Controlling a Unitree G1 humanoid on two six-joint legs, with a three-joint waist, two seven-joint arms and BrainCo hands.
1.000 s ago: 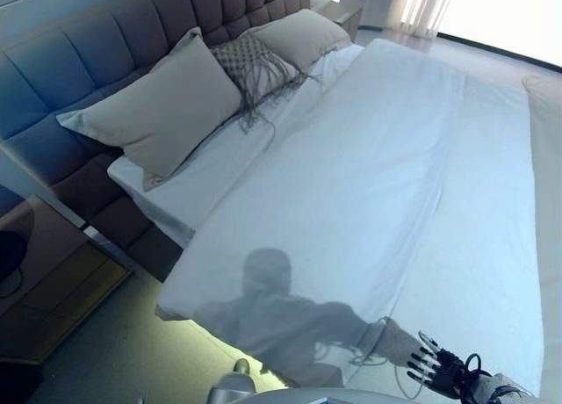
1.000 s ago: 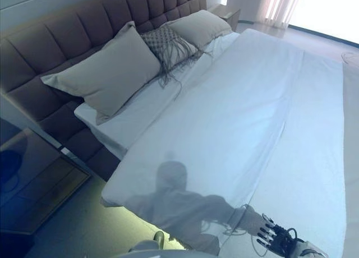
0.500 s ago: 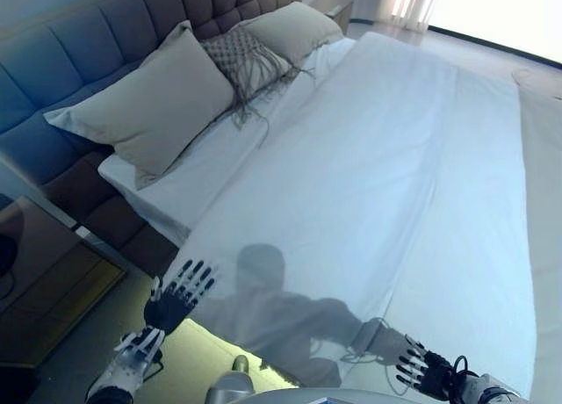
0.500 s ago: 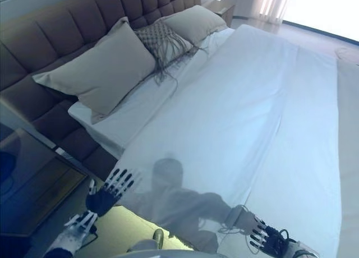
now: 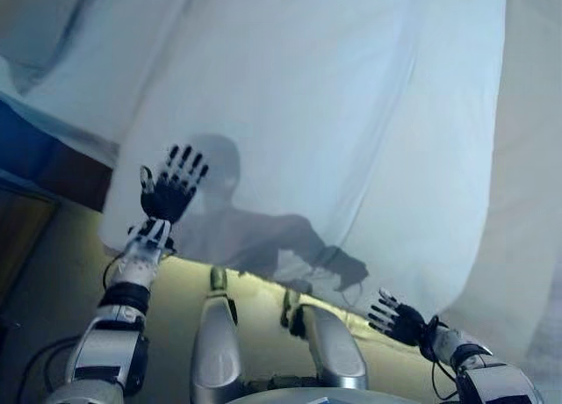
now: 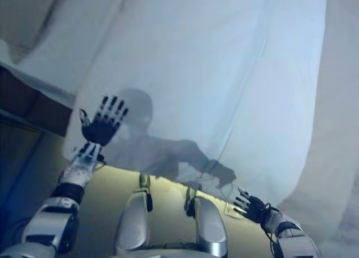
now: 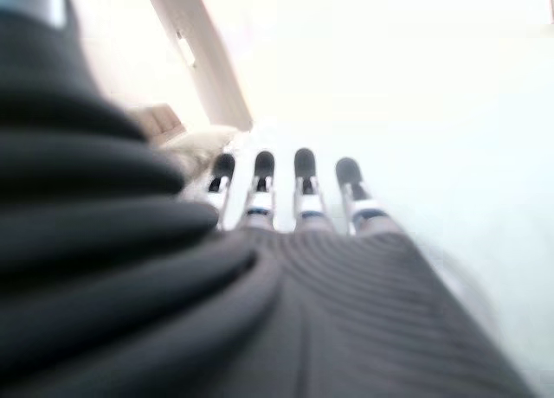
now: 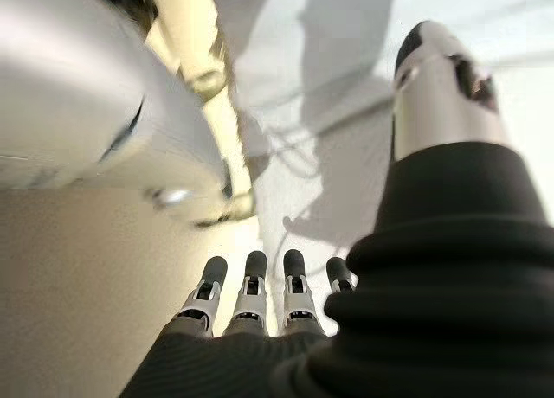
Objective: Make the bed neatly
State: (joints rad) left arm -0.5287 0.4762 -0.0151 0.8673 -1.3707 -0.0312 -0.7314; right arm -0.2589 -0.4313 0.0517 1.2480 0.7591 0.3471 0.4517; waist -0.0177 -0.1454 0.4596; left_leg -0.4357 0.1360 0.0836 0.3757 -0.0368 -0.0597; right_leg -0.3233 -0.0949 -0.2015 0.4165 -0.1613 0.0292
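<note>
The white duvet covers the bed and hangs over its near edge, with soft folds running lengthwise. My left hand is raised in front of the duvet's near left corner, open with its fingers spread, holding nothing. Its straight fingers show in the left wrist view against the white cloth. My right hand is low at the duvet's near right hem, open and empty, just apart from the cloth. Its fingers show straight in the right wrist view.
The bed's dark base shows at the left under the white sheet. A wooden nightstand stands at the far left. Beige floor lies below the duvet's hem. A paler strip of cloth runs down the right side.
The camera has tilted down, so most of the pillows and headboard has left the view. My left hand has risen further toward the duvet's near corner. My right hand stays low.
</note>
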